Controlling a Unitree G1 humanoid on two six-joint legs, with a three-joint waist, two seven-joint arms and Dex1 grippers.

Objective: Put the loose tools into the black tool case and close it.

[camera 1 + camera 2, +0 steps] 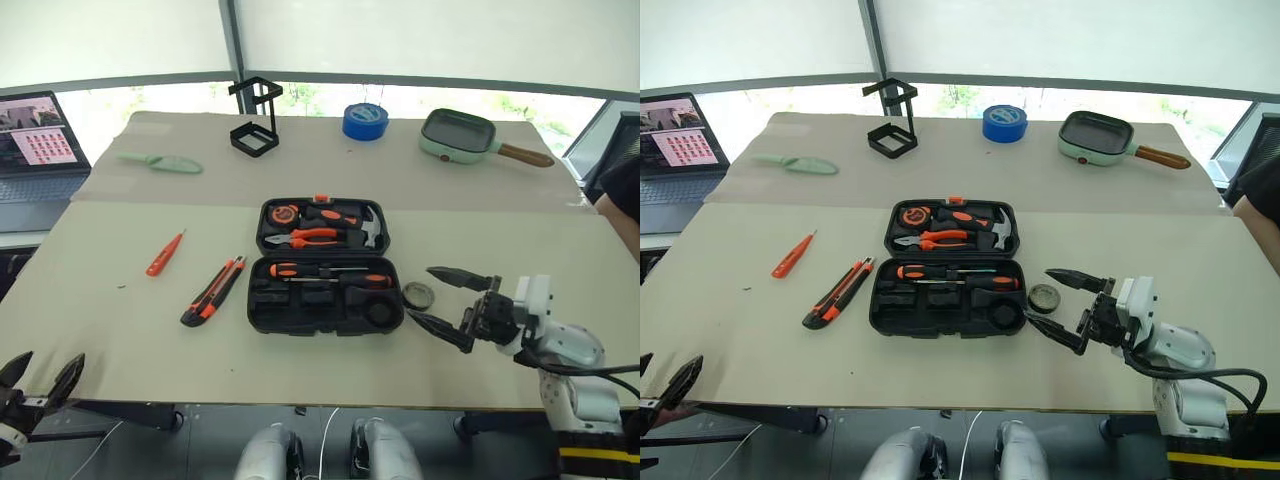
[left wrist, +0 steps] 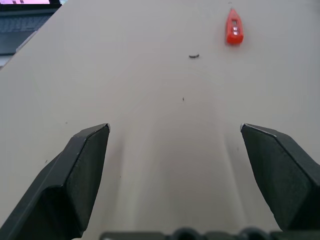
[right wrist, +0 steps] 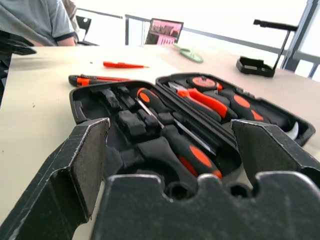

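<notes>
Black tool case (image 1: 325,265) lies open beside the level, spread right claw (image 1: 447,297).

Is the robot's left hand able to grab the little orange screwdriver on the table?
Probably yes. The left gripper is open at the table's near edge, and only bare table lies between it and the orange screwdriver. It would have to stretch forward, though.

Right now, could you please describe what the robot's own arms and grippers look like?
The right gripper has two black, tapered, pointed fingers on a black mount, fixed to a white and light-grey rounded wrist with a black cable looping beside it. The left gripper has matching black wedge-shaped fingers with flat matte inner faces.
</notes>
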